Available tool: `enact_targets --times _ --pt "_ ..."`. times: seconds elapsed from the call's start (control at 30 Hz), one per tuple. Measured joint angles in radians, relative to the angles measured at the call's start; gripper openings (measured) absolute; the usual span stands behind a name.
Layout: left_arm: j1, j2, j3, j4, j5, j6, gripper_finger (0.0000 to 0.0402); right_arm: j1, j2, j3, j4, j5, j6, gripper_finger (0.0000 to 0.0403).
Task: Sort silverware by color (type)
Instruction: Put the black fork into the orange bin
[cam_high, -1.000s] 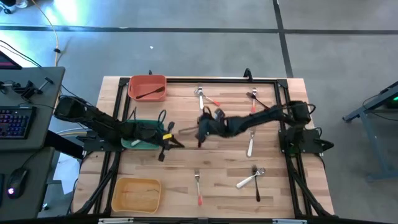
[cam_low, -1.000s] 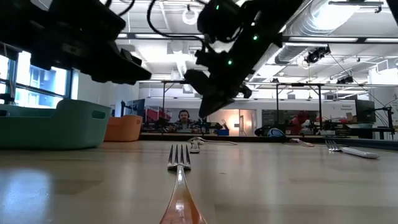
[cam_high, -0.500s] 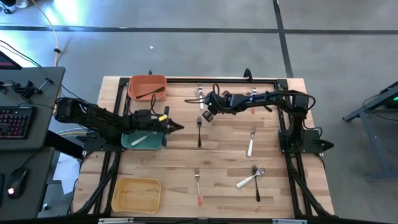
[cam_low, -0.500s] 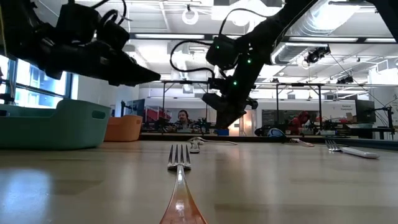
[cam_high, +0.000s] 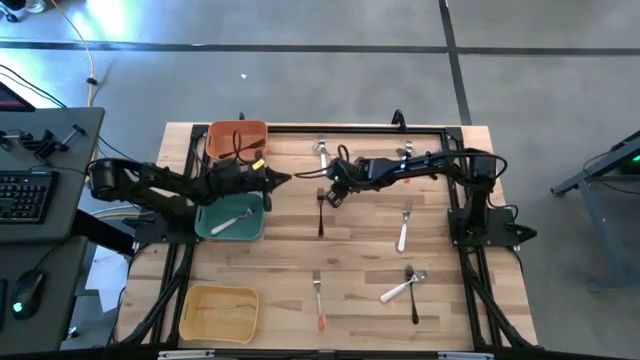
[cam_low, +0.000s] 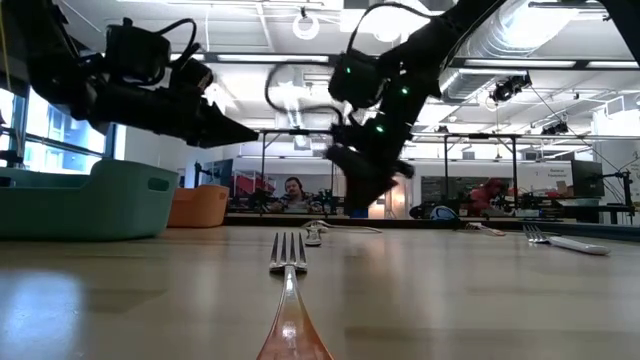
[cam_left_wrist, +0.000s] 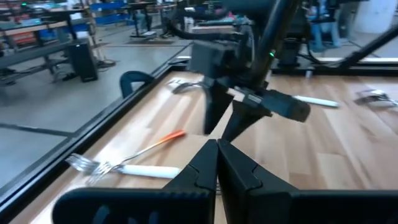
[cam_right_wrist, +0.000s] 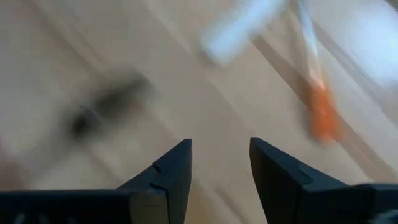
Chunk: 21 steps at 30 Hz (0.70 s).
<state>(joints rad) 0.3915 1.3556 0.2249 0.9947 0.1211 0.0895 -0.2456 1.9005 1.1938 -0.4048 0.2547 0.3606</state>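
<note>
3 bins (cam_high: 237, 139) sit on the wooden table (cam_high: 360, 260).

black fork (cam_high: 320, 212) on pale wood table (cam_high: 360, 270); teal bin (cam_high: 230, 221), orange bin (cam_high: 237, 141), yellow bin (cam_high: 219, 312).

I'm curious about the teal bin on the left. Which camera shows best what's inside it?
The high view: it looks straight down into the teal rectangular bin, showing one white-handled utensil inside. The low view shows only the bin's side wall. Neither wrist view shows it.

Forks and spoons (cam_high: 319, 211) lie scattered flat on the table; one white-handled spoon (cam_high: 232, 220) in green bin
</note>
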Motion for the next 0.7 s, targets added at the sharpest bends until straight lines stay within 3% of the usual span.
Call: enact_targets --times 0.17,0.37,0.47,0.7 --pt "0.034 0.0 0.0 0.0 0.0 0.0 0.0 -0.089 -0.008 0.0 -0.4 0.027 -0.01 0.0144" --pt "0.05 0.0 0.0 -0.001 0.0 0.017 0.0 -0.181 -0.024 -0.002 -0.656 0.175 -0.029 0.0144" --pt "0.05 0.0 0.0 -0.003 0.0 0.032 0.0 -0.261 -0.028 -0.021 -0.671 0.19 -0.05 0.0144" --pt "0.05 0.0 0.0 -0.003 0.0 0.011 0.0 -0.464 -0.027 -0.111 -0.489 0.171 -0.154 0.0144"
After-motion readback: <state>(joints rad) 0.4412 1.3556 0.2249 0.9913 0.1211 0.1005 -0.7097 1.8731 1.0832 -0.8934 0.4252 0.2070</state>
